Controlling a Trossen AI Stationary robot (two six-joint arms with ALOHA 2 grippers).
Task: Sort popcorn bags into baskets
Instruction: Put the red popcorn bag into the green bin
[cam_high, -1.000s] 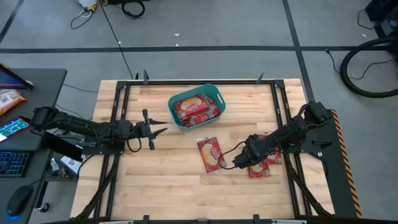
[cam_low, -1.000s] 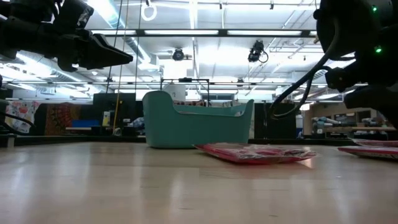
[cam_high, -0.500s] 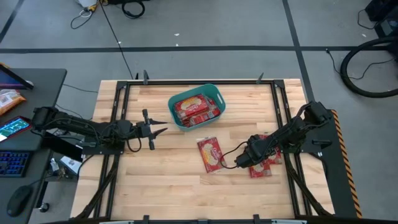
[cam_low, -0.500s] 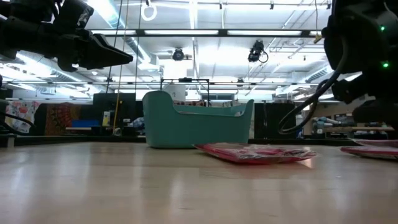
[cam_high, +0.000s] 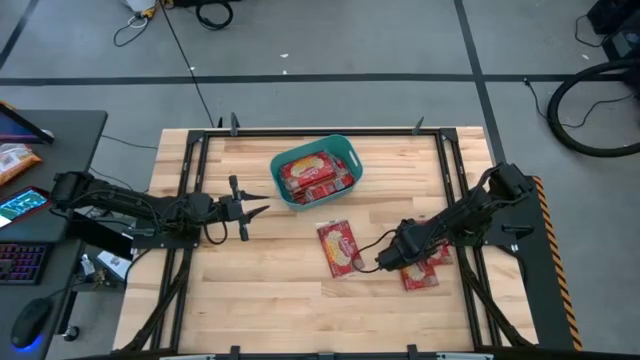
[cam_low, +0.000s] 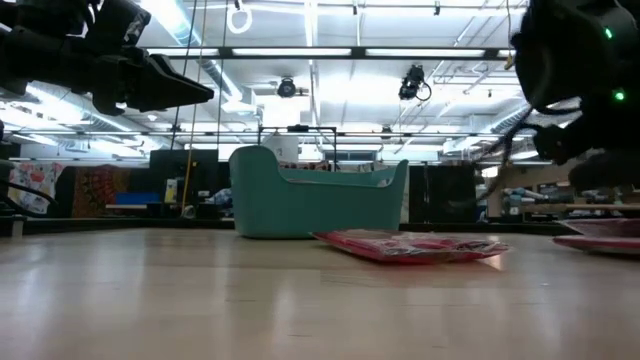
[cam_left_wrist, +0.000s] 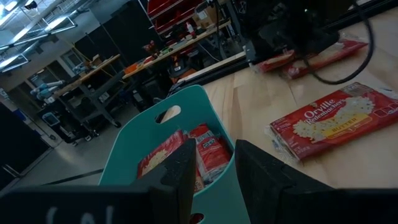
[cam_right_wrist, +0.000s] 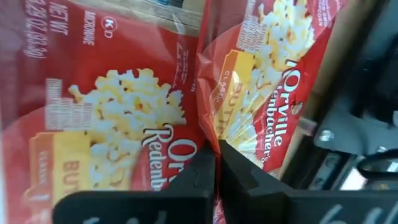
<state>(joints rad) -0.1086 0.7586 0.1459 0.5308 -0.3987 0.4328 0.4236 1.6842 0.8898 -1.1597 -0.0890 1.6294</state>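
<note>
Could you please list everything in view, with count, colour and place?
Basket: one, teal, far middle of the table.
Bags in basket: several, red; exact count unclear.
Loose bag: one, red, flat on the table's middle, nearer than the basket.
Bags under the right arm: red, at least two overlapping, near the table's right edge.
Table: one, light wood, black frame.
Desk: one, dark, left of the table.
Left gripper: dark, left of the basket, above the table, holding nothing.
Right gripper: dark, down on the overlapping bags, fingers nearly together on a bag's edge.
</note>
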